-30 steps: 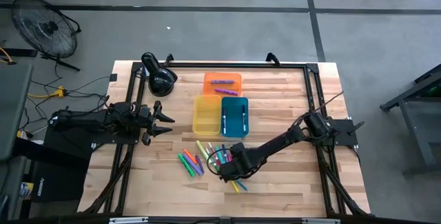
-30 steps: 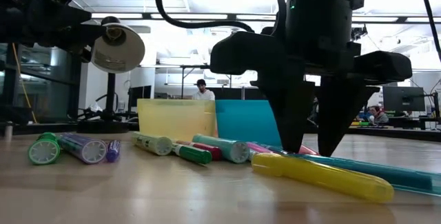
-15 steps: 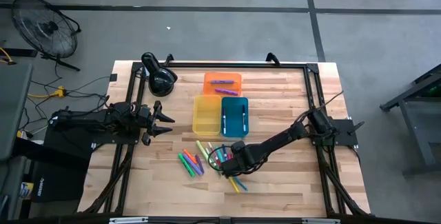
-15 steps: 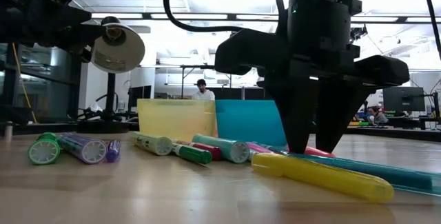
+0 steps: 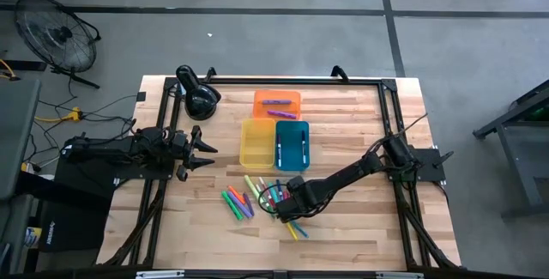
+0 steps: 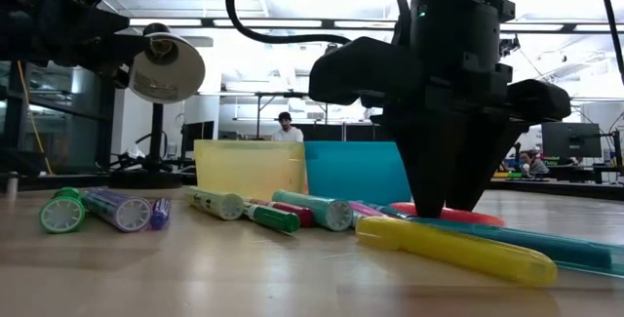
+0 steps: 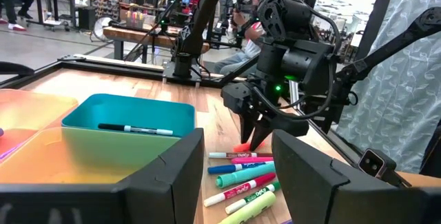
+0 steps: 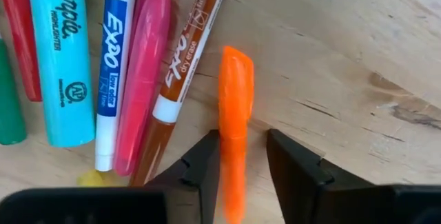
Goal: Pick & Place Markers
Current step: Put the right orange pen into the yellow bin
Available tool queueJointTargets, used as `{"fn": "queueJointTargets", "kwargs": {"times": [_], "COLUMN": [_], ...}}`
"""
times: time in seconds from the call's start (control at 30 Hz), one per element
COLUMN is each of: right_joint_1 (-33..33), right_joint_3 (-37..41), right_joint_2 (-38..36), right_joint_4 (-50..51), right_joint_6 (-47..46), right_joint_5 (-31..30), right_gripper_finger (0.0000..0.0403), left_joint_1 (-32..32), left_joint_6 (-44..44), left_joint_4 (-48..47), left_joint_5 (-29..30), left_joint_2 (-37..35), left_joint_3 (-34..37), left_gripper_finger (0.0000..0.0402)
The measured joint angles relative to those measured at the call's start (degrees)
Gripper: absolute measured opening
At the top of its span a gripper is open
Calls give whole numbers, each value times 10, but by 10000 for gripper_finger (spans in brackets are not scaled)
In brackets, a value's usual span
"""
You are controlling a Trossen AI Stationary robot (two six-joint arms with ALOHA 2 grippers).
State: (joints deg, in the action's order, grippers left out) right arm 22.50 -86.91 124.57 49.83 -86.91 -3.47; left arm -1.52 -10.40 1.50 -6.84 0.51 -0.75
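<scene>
Several markers (image 5: 254, 197) lie flat and loose on the wooden table near its front edge. My right gripper (image 8: 242, 141) points down over the right side of the pile, part open. Its fingers stand on either side of an orange marker (image 8: 236, 120), which lies flat on the wood beside a brown marker (image 8: 186, 79). The low view shows the orange marker (image 6: 450, 216) at the fingertips. My left gripper (image 5: 204, 149) waits open at the table's left side, held level above it. My right gripper straddles the orange marker near its middle, coming from above with its fingers across it. One finger (image 8: 207, 156) lies against the marker's long side (image 8: 224, 148), and the other finger (image 8: 286, 156) stands a small gap off. The marker rests flat on the table.
An orange tray (image 5: 276, 103), a yellow tray (image 5: 256, 143) and a blue tray (image 5: 292, 145) stand together at mid-table, beyond the pile. A black lamp (image 5: 199, 99) stands at the far left. A long yellow marker (image 6: 458, 249) lies close in front of my right gripper.
My right gripper's fingers have drawn closer together around the orange marker, which has stayed flat on the table. The gap between the fingertips in the low view has shrunk from wide to narrow.
</scene>
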Motion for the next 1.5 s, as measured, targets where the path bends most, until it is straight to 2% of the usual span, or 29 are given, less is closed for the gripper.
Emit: {"fn": "queueJointTargets", "kwargs": {"times": [0.33, 0.53, 0.83, 1.13, 1.5], "right_joint_1": [0, 0, 0, -13, -66], "right_joint_3": [1, -7, -69, -142, -207], "right_joint_2": [0, 1, 8, 9, 7], "right_joint_4": [8, 21, 108, 198, 178], "right_joint_6": [48, 76, 111, 139, 196], "right_joint_5": [-7, -9, -26, -83, -188], "right_gripper_finger": [29, 29, 29, 28, 29], "left_joint_1": [0, 0, 0, 0, 0], "left_joint_6": [0, 0, 0, 0, 0], "left_joint_4": [0, 0, 0, 0, 0], "left_joint_5": [0, 0, 0, 0, 0], "left_joint_2": [0, 0, 0, 0, 0], "left_joint_3": [0, 0, 0, 0, 0], "left_gripper_finger": [170, 170, 170, 170, 170]}}
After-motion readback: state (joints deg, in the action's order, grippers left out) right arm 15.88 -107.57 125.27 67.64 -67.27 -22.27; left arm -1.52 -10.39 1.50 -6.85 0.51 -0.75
